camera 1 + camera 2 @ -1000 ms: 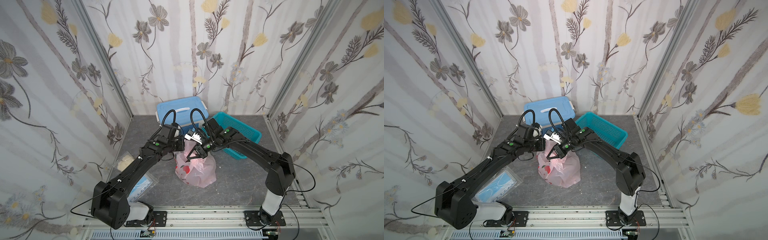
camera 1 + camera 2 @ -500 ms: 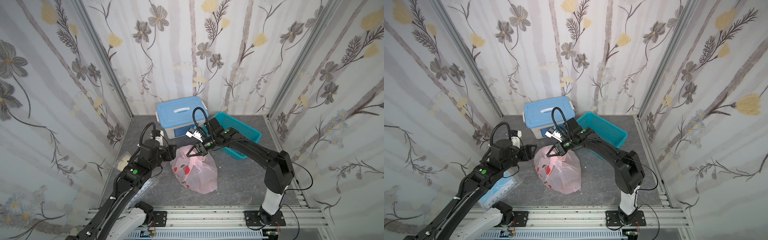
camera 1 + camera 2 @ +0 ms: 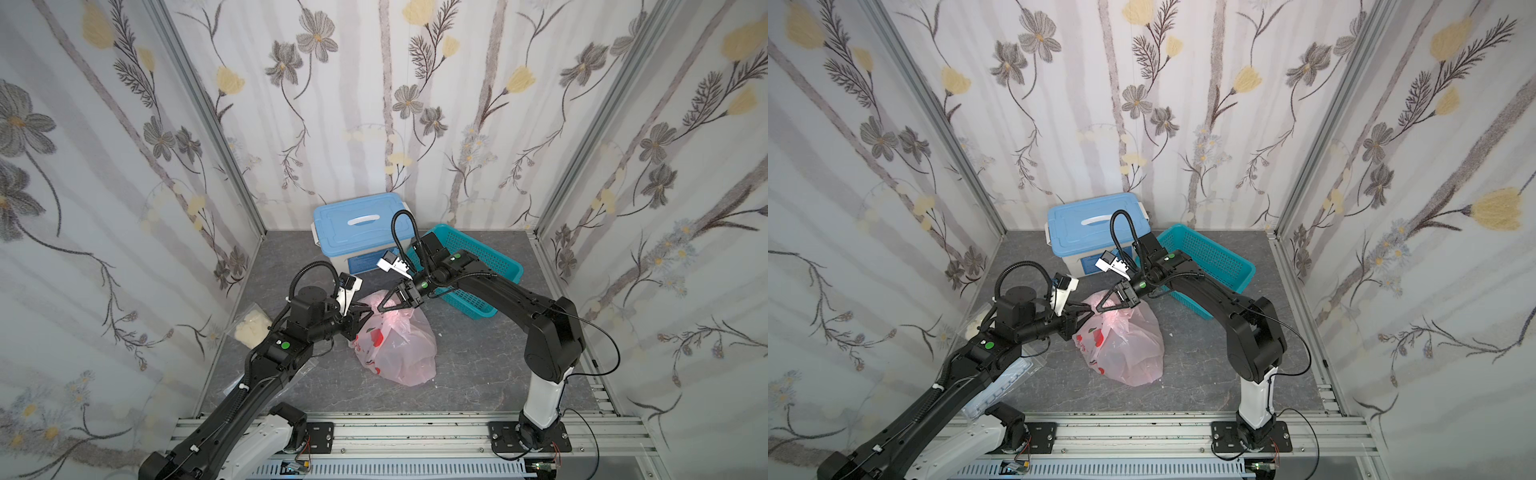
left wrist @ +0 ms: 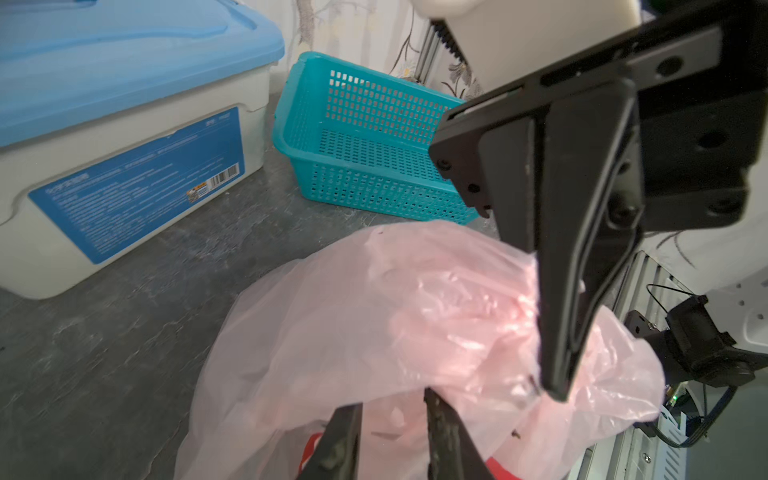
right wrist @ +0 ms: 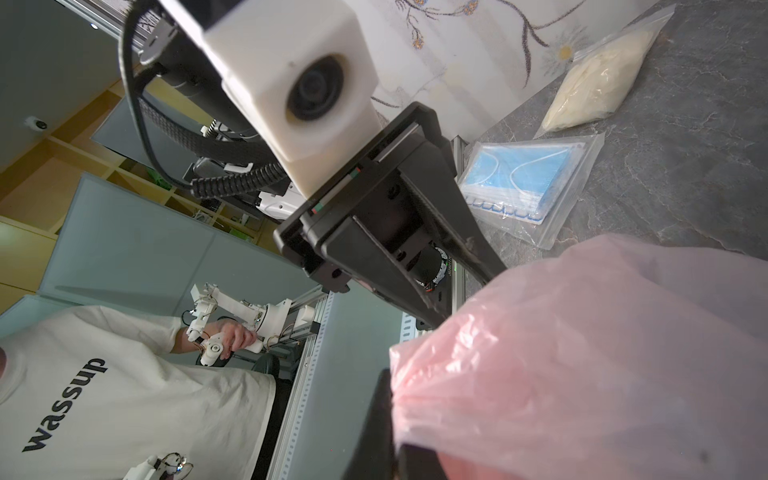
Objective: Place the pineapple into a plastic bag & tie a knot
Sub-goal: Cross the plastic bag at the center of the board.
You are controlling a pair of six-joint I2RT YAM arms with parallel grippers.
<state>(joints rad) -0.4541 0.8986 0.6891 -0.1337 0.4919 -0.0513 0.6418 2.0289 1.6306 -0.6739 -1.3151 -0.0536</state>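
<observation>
- Pink and thin, the plastic bag [image 3: 399,349] lies bulging on the grey table [image 3: 478,374] in both top views. It sits between the two arms, in front of the blue-lidded storage box [image 3: 357,226] and the teal basket [image 3: 490,266].
- At the bag's far end, in both top views, the left gripper [image 3: 365,309] and the right gripper [image 3: 380,308] come nearly tip to tip over the gathered film. The right one's jaws lie together.
- In a top view a packet of white lumps [image 3: 251,330] lies by the left wall. In a top view a packet of blue masks [image 3: 1000,386] shows partly under the left arm.
- Left wrist view: the plastic bag [image 4: 374,311] fills the near ground, with the storage box [image 4: 124,166] and basket [image 4: 365,145] behind it.
- In the same view the left gripper [image 4: 392,411] has its fingers a narrow way apart with pink film in the gap. Whether they pinch it cannot be told.
- The right gripper [image 4: 555,386] points down into the film there, jaws pressed together.
- Right wrist view: the plastic bag [image 5: 582,353] is drawn into a bunch at the right gripper's own finger [image 5: 374,415], which is clamped on the film.
- The left gripper's fingers [image 5: 469,237] run into the bag, their tips hidden behind it.
- The packet of blue masks [image 5: 528,183] and the packet of white lumps [image 5: 594,83] lie on the table beyond.
</observation>
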